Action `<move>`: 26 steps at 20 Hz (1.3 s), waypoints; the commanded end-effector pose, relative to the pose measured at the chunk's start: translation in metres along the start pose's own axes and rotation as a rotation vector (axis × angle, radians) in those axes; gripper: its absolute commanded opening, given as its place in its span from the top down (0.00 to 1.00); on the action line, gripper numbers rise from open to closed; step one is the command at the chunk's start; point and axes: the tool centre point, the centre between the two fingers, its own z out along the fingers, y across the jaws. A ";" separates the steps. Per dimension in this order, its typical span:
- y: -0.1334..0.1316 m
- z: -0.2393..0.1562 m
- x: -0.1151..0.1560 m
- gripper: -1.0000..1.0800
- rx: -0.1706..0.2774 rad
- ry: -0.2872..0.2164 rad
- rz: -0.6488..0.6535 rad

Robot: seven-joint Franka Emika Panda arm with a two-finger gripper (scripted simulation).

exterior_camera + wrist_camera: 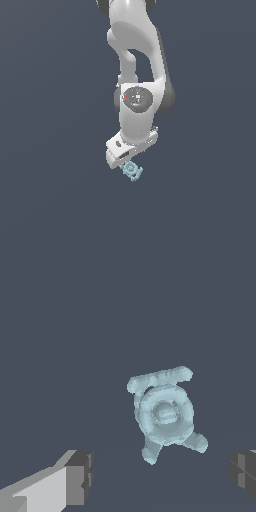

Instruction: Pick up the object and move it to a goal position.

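The object (164, 413), a pale blue knobby piece with a ringed centre, lies on the flat dark blue-grey surface (45, 200), just below the gripper (122, 161). In the wrist view the jaws stand spread wide, released, with the piece not yet between them. I judge the grasp, lift and carry all remain. No goal marker shows.

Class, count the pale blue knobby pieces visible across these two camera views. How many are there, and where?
1. The single pale blue object lies just below the gripper in the exterior view; the wrist view shows the same object ahead of the open fingers, ungrasped. Nothing suggests another hidden.
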 end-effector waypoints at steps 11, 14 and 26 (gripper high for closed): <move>0.016 0.020 0.015 0.04 0.013 0.002 -0.201; 0.018 0.022 0.017 0.04 0.014 0.003 -0.218; 0.017 0.050 0.016 0.04 0.014 0.003 -0.223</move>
